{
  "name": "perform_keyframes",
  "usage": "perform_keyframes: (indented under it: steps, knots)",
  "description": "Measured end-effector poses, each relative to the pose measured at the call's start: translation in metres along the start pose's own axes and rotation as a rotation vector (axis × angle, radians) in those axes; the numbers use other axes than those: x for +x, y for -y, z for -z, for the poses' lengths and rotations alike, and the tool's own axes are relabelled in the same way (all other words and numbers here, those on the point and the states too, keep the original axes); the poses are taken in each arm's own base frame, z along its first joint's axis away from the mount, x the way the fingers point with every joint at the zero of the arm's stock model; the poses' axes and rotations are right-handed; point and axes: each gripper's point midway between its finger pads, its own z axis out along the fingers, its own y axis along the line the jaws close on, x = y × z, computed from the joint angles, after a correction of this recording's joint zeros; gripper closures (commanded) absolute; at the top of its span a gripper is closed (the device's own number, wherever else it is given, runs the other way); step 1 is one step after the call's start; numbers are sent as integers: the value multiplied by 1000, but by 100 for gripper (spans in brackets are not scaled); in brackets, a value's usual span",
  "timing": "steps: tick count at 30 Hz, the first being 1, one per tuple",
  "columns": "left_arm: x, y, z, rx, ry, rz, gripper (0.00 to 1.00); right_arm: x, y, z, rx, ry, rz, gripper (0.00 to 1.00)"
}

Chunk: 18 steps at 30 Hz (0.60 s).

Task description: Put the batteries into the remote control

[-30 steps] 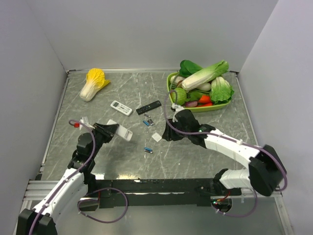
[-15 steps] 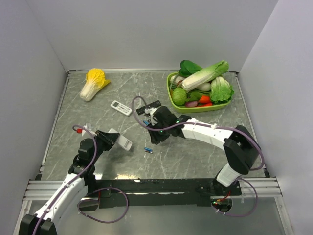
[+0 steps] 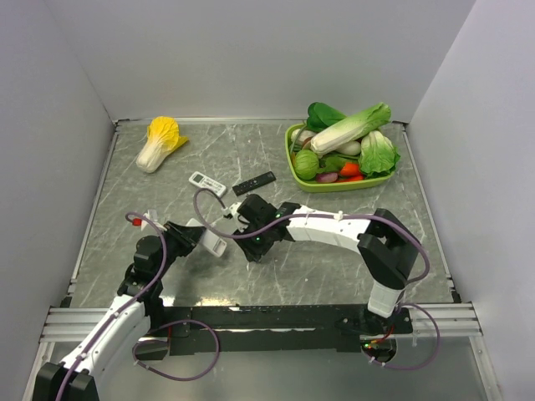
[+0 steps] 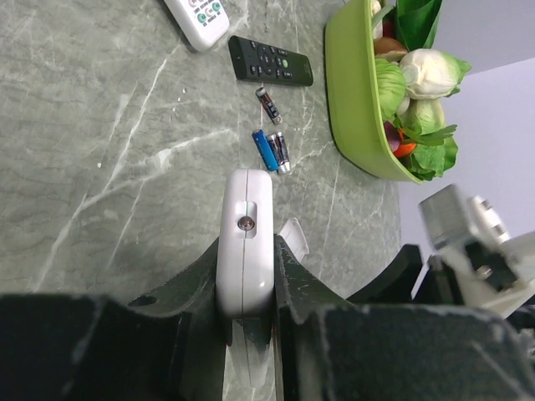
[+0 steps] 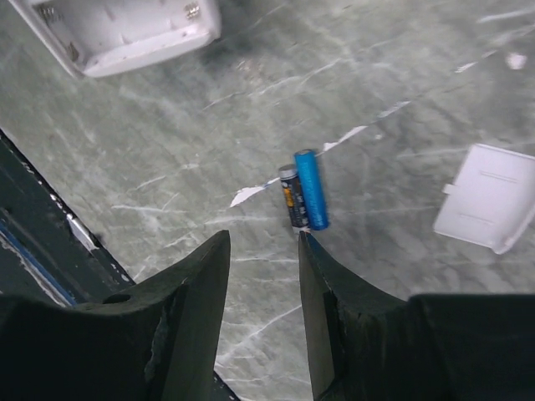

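So the remote control (image 4: 245,242) is clamped on its edge in the left gripper (image 4: 247,271), long axis sticking straight out from the fingers above the table (image 3: 167,175), open battery bay showing in the right wrist cam. The right gripper (image 5: 263,246) is partly open and holding nothing, hovering over two batteries (image 5: 303,199) that lie side by side, touching, near the loose battery cover (image 5: 491,197). The darker cell's label print is too small to read.

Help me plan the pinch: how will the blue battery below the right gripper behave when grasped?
The blue battery is a smooth cylinder lying on the glossy table, so it will probably roll or slip if nudged. It touches a darker battery, which would likely shift too. Probably rigid.
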Motion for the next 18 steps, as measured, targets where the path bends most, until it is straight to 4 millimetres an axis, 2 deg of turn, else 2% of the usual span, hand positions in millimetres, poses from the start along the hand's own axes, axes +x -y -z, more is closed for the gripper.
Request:
perform_keyframes:
  steps: [6, 10, 18]
  knots:
    - [0, 0, 0, 1, 0, 0, 99, 10, -5, -9, 41, -55, 54, 56]
    - [0, 0, 0, 1, -1, 0, 99, 8, 0, -16, 79, -65, 72, 57]
    - [1, 0, 0, 2, -3, 0, 99, 17, 8, -25, 127, -109, 90, 61]
